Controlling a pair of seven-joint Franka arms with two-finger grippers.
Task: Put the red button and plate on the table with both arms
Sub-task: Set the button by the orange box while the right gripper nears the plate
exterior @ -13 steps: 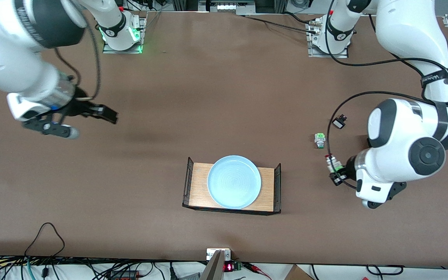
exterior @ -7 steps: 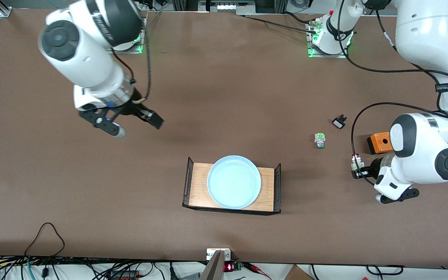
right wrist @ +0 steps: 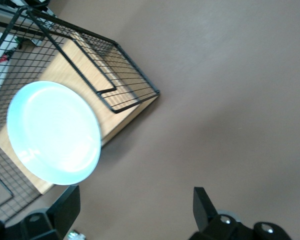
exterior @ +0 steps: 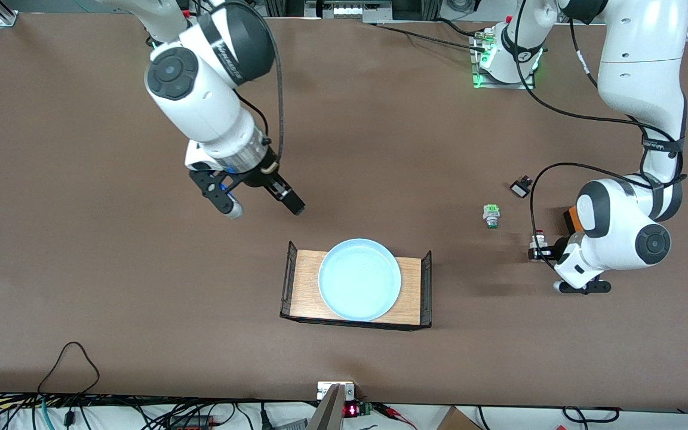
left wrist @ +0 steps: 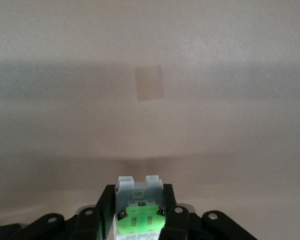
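The red button (exterior: 537, 243), a white body with a green block (left wrist: 139, 216), is clamped between the fingers of my left gripper (exterior: 538, 251), which is shut on it. It is held low over the brown table (exterior: 380, 149) at the left arm's end. The pale blue plate (exterior: 359, 279) lies on the wooden tray (exterior: 307, 289) near the middle and shows in the right wrist view as the plate (right wrist: 54, 132). My right gripper (exterior: 262, 207) hangs open and empty over bare table, beside the tray's edge toward the robots' bases. Its fingers (right wrist: 67, 206) stand wide apart.
A green-and-white switch (exterior: 491, 215) and a small black-and-white part (exterior: 521, 187) lie on the table close to the left gripper. An orange box (exterior: 570, 218) is mostly hidden by the left arm. The tray has black wire-mesh ends (right wrist: 121, 74). A pale tape square (left wrist: 149, 83) marks the tabletop.
The right arm has swung in from its end of the table to just beside the tray, still open. The left gripper shifted with the red button toward its own end.
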